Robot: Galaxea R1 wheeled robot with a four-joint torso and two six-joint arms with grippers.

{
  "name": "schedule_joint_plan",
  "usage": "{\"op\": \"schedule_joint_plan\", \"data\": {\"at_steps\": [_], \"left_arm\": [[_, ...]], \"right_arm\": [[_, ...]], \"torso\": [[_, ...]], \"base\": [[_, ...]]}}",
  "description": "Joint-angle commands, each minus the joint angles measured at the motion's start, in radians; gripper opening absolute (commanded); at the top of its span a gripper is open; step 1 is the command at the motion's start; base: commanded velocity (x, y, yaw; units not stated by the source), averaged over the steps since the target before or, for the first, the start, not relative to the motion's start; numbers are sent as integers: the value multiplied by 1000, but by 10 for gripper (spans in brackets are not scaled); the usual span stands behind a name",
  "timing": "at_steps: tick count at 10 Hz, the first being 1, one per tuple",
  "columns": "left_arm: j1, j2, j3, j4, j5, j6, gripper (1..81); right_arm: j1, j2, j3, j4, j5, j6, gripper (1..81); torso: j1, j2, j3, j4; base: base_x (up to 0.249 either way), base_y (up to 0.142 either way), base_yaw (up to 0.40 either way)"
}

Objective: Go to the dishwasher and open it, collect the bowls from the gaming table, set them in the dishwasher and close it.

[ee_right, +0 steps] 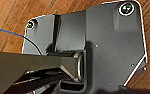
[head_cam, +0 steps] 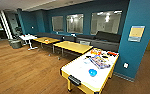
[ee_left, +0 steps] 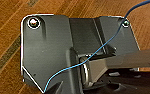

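The dishwasher and the bowls are out of view. I am looking across a lounge with teal walls and a wooden floor (head_cam: 21, 70). Close ahead on the right stands a white-topped game table with yellow sides (head_cam: 78, 68). On it lie a blue round object (head_cam: 92, 72), a colourful flat box (head_cam: 99, 61) and some orange and red items (head_cam: 97, 51). Both wrist views look down past the robot's dark plate onto wooden floor (ee_left: 6, 37) (ee_right: 6, 25).
Two yellow-topped tables (head_cam: 72, 46) (head_cam: 46, 40) stand in the middle of the room, with a small white table (head_cam: 28, 37) further left. A dark sofa (head_cam: 103, 41) runs along the windowed back wall. A teal pillar (head_cam: 138, 37) rises at the right. Open floor spreads to the left.
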Motion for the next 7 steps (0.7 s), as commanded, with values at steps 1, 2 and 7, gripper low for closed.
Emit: {"op": "schedule_joint_plan", "data": {"at_steps": [1, 2, 7], "left_arm": [[-37, -3, 3, 7, 50, 7, 811], [-37, -3, 3, 5, 50, 7, 811], [-37, -3, 3, 5, 50, 7, 811]], "right_arm": [[45, -4, 5, -7, -49, -1, 811], [43, -4, 5, -7, -49, -1, 811], [43, -7, 5, -5, -49, -1, 811]], "torso": [[0, 0, 0, 0], [0, 0, 0, 0], [0, 0, 0, 0]], "base": [[129, 87, 0], [129, 87, 0], [126, 87, 0]]}}
